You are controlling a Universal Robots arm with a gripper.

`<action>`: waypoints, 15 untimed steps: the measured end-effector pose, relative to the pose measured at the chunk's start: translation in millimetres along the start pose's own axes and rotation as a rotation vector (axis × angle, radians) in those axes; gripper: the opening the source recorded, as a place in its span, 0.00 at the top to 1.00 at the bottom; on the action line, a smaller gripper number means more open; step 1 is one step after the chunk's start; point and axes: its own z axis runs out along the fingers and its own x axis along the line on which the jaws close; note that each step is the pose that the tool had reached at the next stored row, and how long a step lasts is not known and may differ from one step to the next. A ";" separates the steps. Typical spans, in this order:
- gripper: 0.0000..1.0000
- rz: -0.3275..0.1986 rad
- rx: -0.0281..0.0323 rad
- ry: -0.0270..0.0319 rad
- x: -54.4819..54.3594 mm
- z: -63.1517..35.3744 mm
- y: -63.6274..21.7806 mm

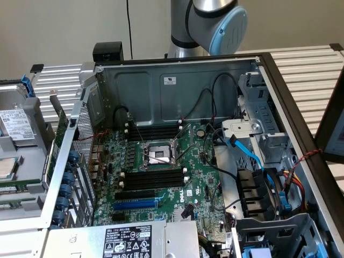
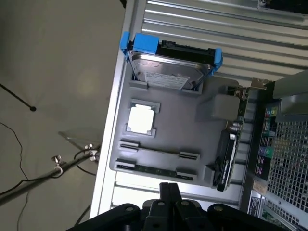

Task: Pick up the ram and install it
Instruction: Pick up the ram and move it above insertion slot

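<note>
The ram (image 2: 155,169) is a long, thin dark-green stick lying in the nearer of two holders on a grey parts tray (image 2: 192,137). My gripper (image 2: 169,193) hangs above the tray's edge close to the stick, its dark fingers pressed together with nothing between them. It is not touching the ram. In the exterior view, the open computer case (image 1: 177,80) shows the motherboard with black memory slots (image 1: 153,180) on both sides of the processor socket (image 1: 158,155). The arm's grey and blue joint (image 1: 220,24) stands behind the case.
The tray also carries a hard drive in a blue caddy (image 2: 168,65), a square processor (image 2: 142,118) and a dark card (image 2: 225,161). A long blue slot (image 1: 137,204) and loose black and blue cables (image 1: 244,150) lie inside the case. The tray (image 1: 16,161) sits at the exterior view's left.
</note>
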 end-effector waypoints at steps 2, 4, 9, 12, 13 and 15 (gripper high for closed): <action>0.90 -0.036 -0.0006 0.0015 0.0 0.5 0.0; 0.90 -0.072 -0.0011 0.0035 0.1 0.8 -0.1; 0.90 -0.163 -0.0025 0.0079 0.0 1.8 -0.1; 0.90 -0.218 -0.0034 0.0106 0.0 2.4 -0.1; 0.90 -0.236 -0.0036 0.0115 0.1 2.5 -0.1; 0.90 -0.272 -0.0042 0.0131 0.1 3.0 -0.2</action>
